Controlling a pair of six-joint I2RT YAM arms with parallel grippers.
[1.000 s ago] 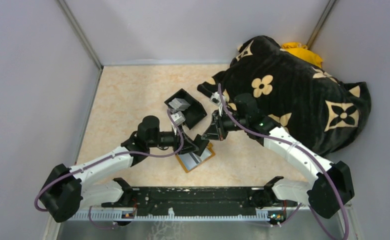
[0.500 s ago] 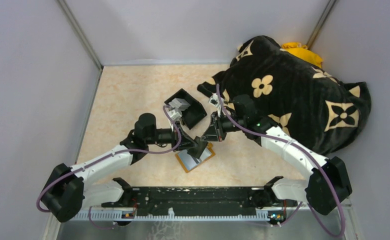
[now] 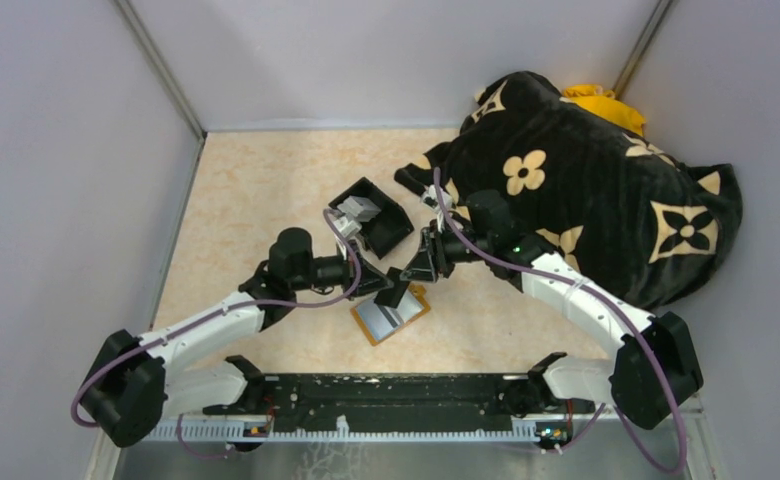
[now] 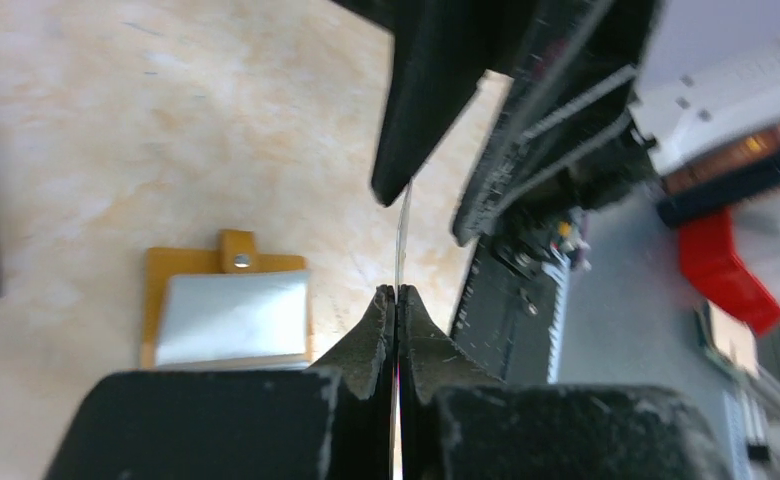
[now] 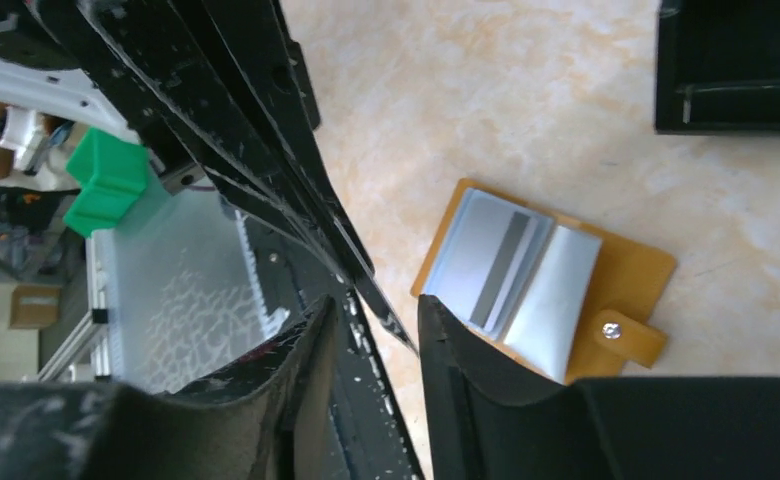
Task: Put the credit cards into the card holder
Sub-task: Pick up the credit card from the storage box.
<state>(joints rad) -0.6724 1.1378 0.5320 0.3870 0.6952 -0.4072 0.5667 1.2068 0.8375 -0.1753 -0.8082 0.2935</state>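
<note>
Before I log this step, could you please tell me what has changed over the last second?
The left gripper closed on a credit card, held edge-on above the table. The right gripper opened, apparently handing that card over. Both arms hardly shifted. The card holder lies open where it was, and the black box has not moved.
</note>
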